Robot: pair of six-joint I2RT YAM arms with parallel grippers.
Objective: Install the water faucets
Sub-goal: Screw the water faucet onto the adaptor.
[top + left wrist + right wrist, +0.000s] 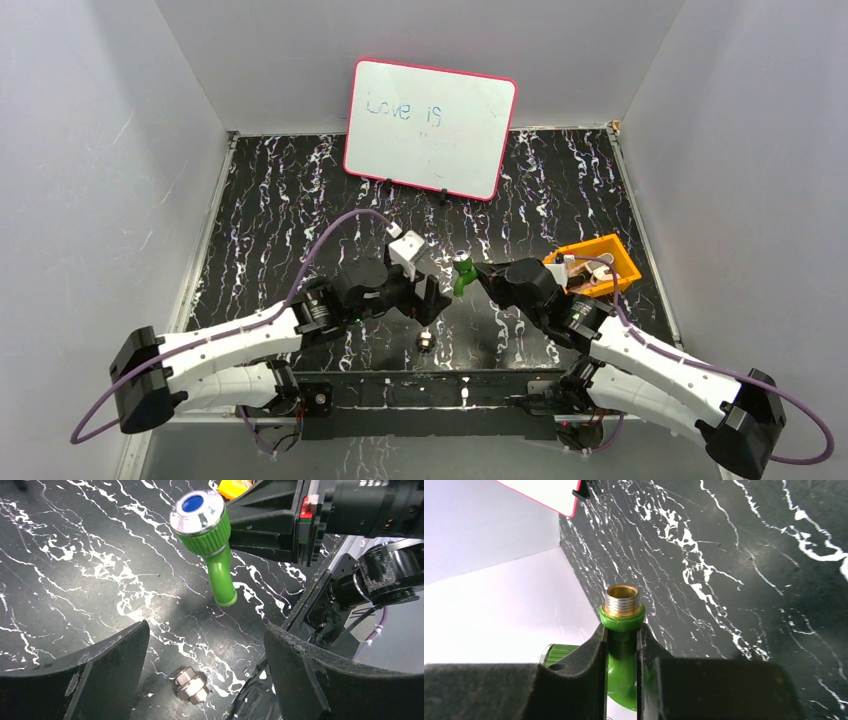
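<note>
The green faucet (462,277) is held above the table in my right gripper (480,274), which is shut on its body. In the right wrist view the fingers (594,655) clamp the green body (623,660), and the brass threaded end (622,599) sticks out past them. In the left wrist view the faucet (212,545) shows its blue-and-silver knob (194,509) and its spout (223,582) pointing down. My left gripper (432,303) is open and empty, just left of the faucet. A small metal hex fitting (192,684) lies on the table well below its fingers; it also shows in the top view (426,341).
An orange tray (612,250) with metal pieces sits at the right, behind my right arm. A whiteboard (430,128) stands at the back. The table is black marble (280,220) with grey walls on three sides.
</note>
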